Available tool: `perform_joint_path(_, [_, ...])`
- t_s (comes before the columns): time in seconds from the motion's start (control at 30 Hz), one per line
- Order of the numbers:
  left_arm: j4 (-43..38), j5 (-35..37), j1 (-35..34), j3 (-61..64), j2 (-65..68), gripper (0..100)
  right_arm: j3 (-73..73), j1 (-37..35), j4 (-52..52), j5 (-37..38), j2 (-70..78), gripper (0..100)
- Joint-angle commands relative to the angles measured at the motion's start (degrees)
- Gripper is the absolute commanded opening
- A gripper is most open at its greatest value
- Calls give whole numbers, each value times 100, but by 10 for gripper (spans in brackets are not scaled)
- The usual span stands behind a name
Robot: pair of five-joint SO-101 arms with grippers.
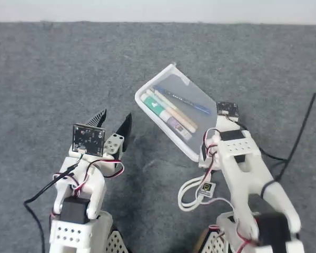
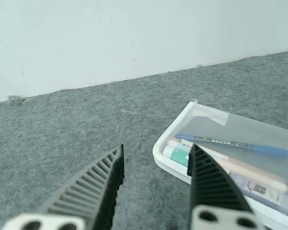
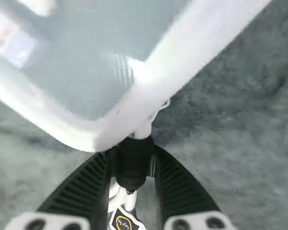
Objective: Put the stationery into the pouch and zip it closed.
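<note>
A translucent pouch [image 1: 196, 94] with a white zip edge lies tilted at mid-table. Inside lie a blue pen [image 1: 182, 100], a cream pen [image 1: 178, 115] and a green-ended marker [image 1: 154, 107]. My right gripper [image 1: 207, 151] sits at the pouch's near corner. In the right wrist view this gripper [image 3: 133, 160] is shut on the black zipper pull [image 3: 132, 167], just under the white rim of the pouch [image 3: 86, 72]. My left gripper [image 1: 116, 119] is part open above the carpet to the left of the pouch, holding nothing. The left wrist view shows that gripper [image 2: 156, 160] just short of the pouch [image 2: 240, 125] and the blue pen [image 2: 235, 143].
Grey carpet [image 1: 52, 74] covers the whole table, with a pale wall [image 2: 134, 33] along its far edge. A white looped cable with a small tag [image 1: 194, 194] hangs beside the right arm. A black cable [image 1: 297, 142] trails off to the right.
</note>
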Motion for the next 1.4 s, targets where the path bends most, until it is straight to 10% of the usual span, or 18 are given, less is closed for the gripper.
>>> perform_joint_path(0.0, [-149, 44, -26, -189, -79, 203, -360, 13, 470, 492, -1490, 6])
perform_joint_path(0.37, [-9, 44, -35, -233, -79, 208, -369, -22, 585, 2127, -4382, 6])
perform_joint_path(1.37, [1248, 396, -35, -1719, -79, 314, -132, -1710, -1095, 2136, -6079, 6])
